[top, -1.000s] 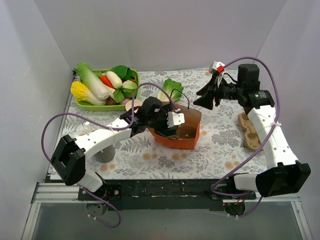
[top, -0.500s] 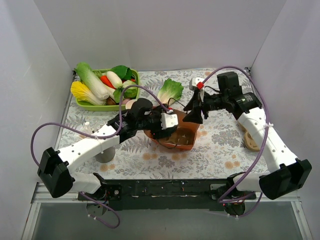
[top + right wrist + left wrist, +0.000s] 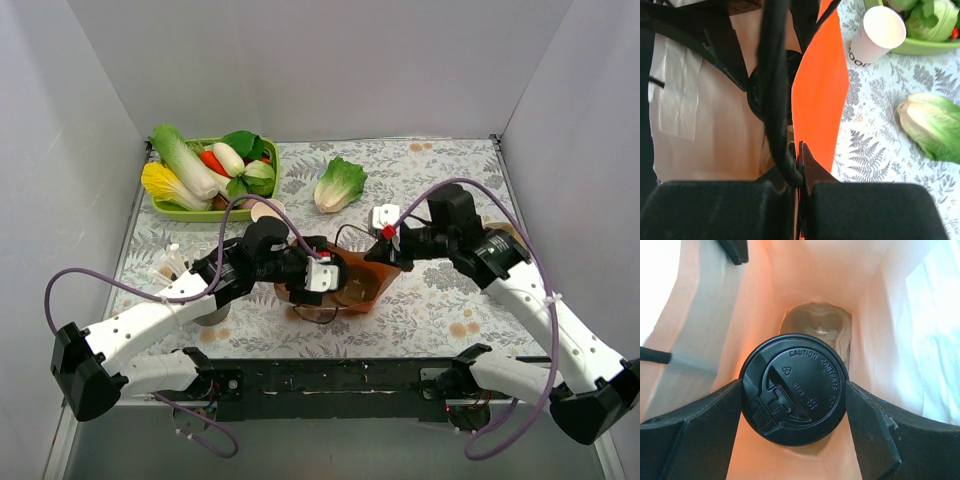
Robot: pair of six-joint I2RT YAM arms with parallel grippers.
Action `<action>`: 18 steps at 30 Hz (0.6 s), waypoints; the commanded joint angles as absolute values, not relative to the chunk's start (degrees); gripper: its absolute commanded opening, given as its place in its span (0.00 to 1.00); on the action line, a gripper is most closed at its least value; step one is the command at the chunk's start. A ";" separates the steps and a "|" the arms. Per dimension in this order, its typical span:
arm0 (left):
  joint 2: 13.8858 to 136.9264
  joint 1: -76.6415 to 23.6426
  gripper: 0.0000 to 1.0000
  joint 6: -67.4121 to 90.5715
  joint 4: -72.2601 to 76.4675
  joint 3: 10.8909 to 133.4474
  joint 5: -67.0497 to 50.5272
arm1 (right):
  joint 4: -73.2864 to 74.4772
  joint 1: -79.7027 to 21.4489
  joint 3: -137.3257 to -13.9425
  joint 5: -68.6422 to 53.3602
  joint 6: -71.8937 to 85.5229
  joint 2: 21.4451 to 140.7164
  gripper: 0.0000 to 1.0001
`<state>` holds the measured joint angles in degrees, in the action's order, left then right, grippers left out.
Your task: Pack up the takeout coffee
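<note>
Takeout coffee [image 3: 794, 388] is held by left end effector [image 3: 794, 396] inside orange bag [image 3: 821, 90]; rim is pinched by right end effector [image 3: 801, 152]. It should be lowered upright, centred, before release.

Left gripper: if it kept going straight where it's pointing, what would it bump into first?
The left gripper, clamped on the takeout coffee, points down into the orange paper bag. Going straight, the cup would probably reach the clear, rounded item already in the bag first; how deep that is, I can't tell.
</note>
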<state>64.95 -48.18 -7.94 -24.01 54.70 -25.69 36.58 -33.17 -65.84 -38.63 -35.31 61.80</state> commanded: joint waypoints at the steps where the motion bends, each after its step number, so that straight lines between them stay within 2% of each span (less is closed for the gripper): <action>1: 62.40 -48.52 0.00 -15.29 -26.54 52.82 -27.59 | 29.45 -37.17 -62.85 -36.05 -37.00 56.78 0.01; 8: 62.76 -48.69 0.00 -20.03 -30.94 52.74 -28.13 | 22.24 -40.60 -60.38 -29.89 -36.74 53.88 0.01; 18: 60.47 -48.78 0.00 -23.03 -25.49 48.78 -24.26 | 24.43 -45.44 -63.72 -22.85 -45.26 54.41 0.01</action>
